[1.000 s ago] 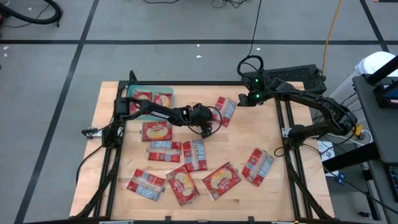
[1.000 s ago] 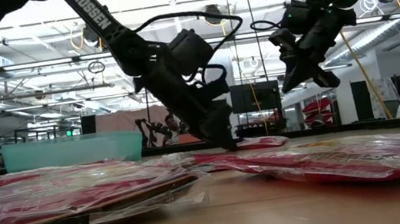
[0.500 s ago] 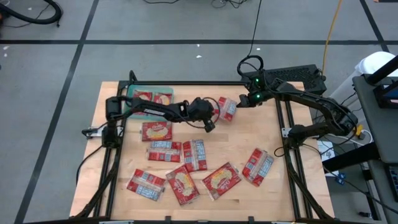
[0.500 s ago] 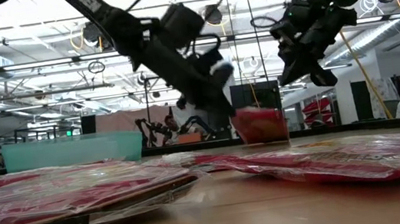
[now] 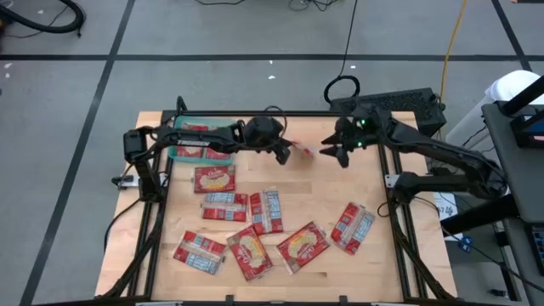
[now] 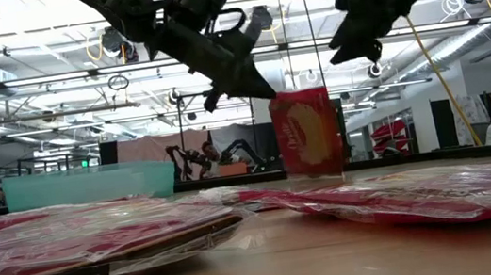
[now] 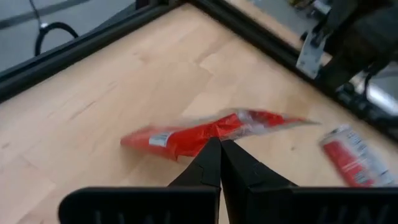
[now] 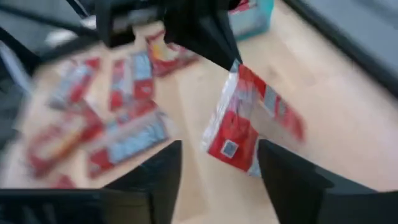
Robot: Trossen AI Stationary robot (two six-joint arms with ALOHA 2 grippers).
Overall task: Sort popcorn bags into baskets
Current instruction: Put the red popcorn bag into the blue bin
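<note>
Left gripper point(image 7: 219, 146): fingers pressed together on the top edge of one popcorn bag point(image 6: 307, 134), which hangs clear of the table below it.
Held bag: it dangles upright from one edge, red with a pale label patch, so in the low view it shows face-on just under the fingertips.
Why held so: a pinch at a single edge lets the flat packet lift off the wood and swing free; judged a handover to the right gripper.
Right gripper point(image 8: 217, 162): jaws spread wide and empty, just across from the hanging bag, facing it in its own wrist view.
Why there: it reads as either waiting close by or readying to meet the bag; which of the two cannot be told.
Basket: behind the left gripper along its own arm, at the table's far left corner, with red packets already lying inside.
Loose bags point(image 5: 246, 228): a scatter of red packets on the table nearer the front edge than the left gripper, some overlapping.
One apart point(image 5: 352, 227): a single packet lies off to the right-arm side, away from the cluster.
In the way: the left arm itself stretches over the basket; the route back looks otherwise free of packets.
Background: a person is seated far behind the table.
</note>
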